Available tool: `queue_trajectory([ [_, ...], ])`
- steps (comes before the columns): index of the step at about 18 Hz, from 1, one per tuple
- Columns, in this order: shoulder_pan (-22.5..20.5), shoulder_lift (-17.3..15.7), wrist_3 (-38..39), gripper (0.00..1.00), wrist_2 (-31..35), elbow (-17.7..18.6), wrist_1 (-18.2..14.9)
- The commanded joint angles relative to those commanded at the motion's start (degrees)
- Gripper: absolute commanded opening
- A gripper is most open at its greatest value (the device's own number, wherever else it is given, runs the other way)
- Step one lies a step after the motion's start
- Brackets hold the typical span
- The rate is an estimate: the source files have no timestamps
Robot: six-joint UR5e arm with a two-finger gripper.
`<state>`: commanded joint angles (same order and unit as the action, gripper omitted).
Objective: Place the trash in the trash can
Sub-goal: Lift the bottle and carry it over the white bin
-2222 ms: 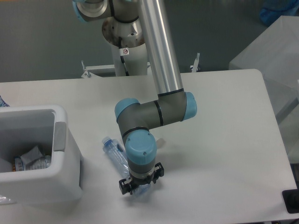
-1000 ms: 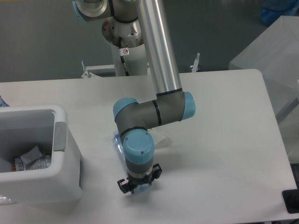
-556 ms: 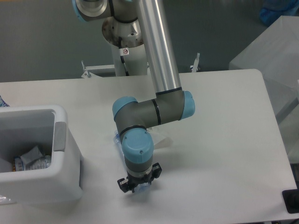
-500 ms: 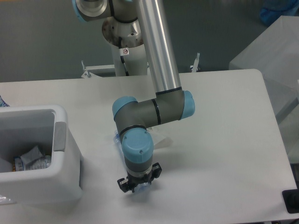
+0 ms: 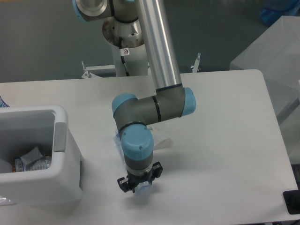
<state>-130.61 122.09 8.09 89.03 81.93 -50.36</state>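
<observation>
In the fixed camera's view the arm (image 5: 157, 56) reaches down from the far side of the white table (image 5: 225, 140) and bends at its blue-capped joints, so that the gripper (image 5: 139, 183) points down at the near middle of the tabletop. The black fingers are clenched on the lower end of the bottle (image 5: 140, 186), a crushed clear thing with a bluish tint; only a small piece of it shows between and under the fingertips, and another clear bit peeks out at the left of the wrist, the rest being hidden behind the arm. Whether the bottle rests on the table or hangs just above it cannot be told. Just right of the wrist, on the table, lies the wrapper (image 5: 161, 139), flat and clear, partly covered by the arm. At the near left stands the trash can (image 5: 63, 140), white and boxy with a thick rim and a grey side panel, well apart from the gripper; inside it lie some crumpled packets (image 5: 32, 158).
</observation>
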Motion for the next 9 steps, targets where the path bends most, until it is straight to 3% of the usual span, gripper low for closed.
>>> queue_trajectory([
  [6, -1.14, -4.67, 0.44, 0.58, -0.44, -4.14, 10.0],
  [9, -1.32, -6.07, 0.44, 0.58, -0.96, -7.47, 12.04],
])
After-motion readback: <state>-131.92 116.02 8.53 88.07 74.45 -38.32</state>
